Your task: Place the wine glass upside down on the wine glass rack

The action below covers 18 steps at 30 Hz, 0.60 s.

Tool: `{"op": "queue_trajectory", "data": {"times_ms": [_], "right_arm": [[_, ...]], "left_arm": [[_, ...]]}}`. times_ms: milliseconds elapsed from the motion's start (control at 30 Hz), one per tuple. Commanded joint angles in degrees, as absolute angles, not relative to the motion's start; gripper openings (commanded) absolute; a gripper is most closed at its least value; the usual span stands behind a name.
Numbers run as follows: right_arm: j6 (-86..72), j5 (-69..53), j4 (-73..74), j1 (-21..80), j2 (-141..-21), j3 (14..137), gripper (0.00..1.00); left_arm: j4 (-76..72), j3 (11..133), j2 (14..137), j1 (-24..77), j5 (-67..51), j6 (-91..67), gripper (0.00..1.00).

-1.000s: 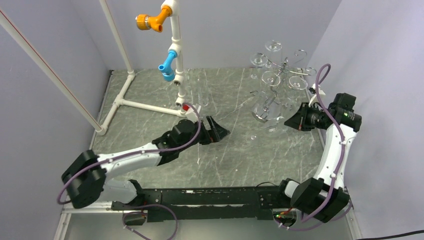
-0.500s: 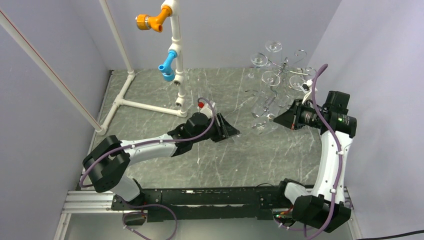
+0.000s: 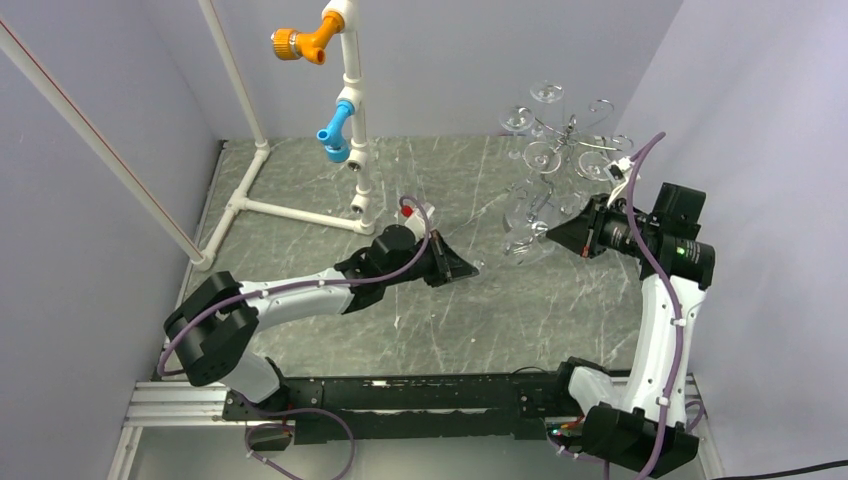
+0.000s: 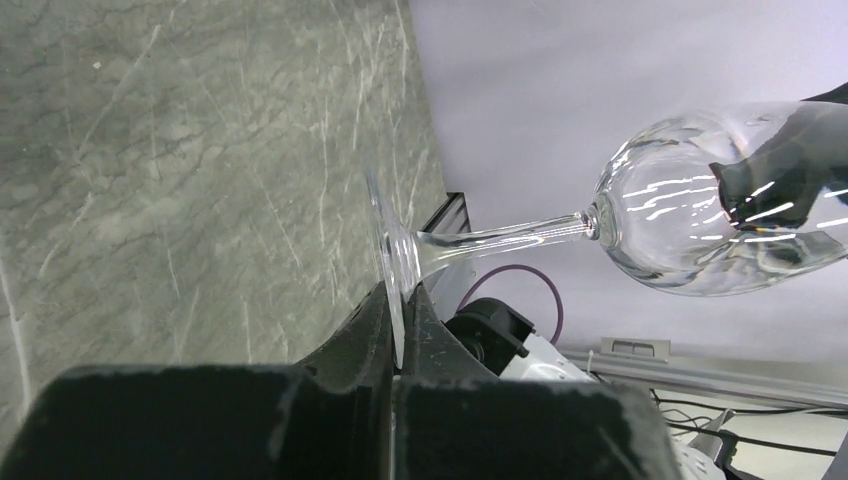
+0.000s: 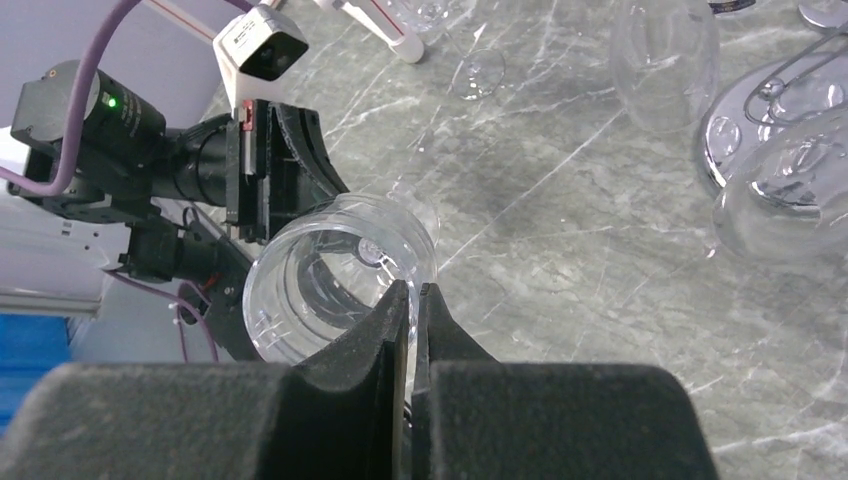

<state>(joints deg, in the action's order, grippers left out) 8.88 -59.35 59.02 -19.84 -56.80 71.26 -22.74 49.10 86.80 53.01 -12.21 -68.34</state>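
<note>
The left arm's fingers (image 4: 382, 318) are pinched shut on the edge of the foot of the wine glass (image 4: 620, 215), and the right arm's fingers (image 5: 398, 312) are clamped on the bowl's rim. The glass is tilted, bowl end higher, in the air between the two arms, above the surface (image 3: 450, 320), gripped at both ends, which looks like a handover in mid-course. Farther back, the wine glass rack (image 3: 570, 135) carries other glasses (image 5: 665, 60) upside down. By my judgement, what is left: one grip lets go, the glass turns bowl-down, and its foot slides into a free loop
</note>
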Motion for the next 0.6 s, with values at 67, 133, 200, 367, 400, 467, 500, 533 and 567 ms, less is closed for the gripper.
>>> {"op": "queue_trajectory", "data": {"times_ms": [67, 133, 200, 367, 400, 467, 500, 533, 567], "right_arm": [[19.9, -63.1, 66.3, -19.5, -55.5, 76.5, 0.32], [23.1, -59.6, 69.0, -19.5, -55.8, 78.8, 0.66], [23.8, -56.4, 70.6, -19.5, -56.8, 81.4, 0.90], [24.2, -60.9, 72.7, -19.6, -58.9, 88.2, 1.00], [23.6, -62.8, 72.5, -19.6, -59.3, 89.2, 1.00], [22.2, -66.6, 71.9, -19.0, -60.6, 91.0, 1.00], [20.8, -67.7, 71.2, -18.3, -61.6, 91.9, 1.00], [19.3, -68.6, 70.3, -17.4, -62.3, 92.6, 1.00], [17.8, -69.1, 69.6, -15.9, -63.0, 93.3, 0.99]], "left_arm": [[-12.8, 50.4, 77.5, 52.2, -5.6, -60.2, 0.00], [-3.8, 50.8, 72.5, 52.1, -0.9, -55.3, 0.00], [5.1, 50.0, 66.1, 52.1, 3.4, -50.0, 0.00], [17.2, 51.1, 54.6, 52.2, 11.5, -29.8, 0.00], [18.6, 52.2, 53.3, 52.4, 12.2, -24.8, 0.00], [20.4, 55.7, 52.1, 53.6, 14.0, -13.6, 0.00], [20.7, 57.6, 52.2, 54.5, 14.8, -5.6, 0.00], [20.3, 59.5, 52.5, 55.7, 15.3, 0.8, 0.00], [19.5, 61.2, 53.1, 57.1, 16.0, 8.1, 0.00]]}}
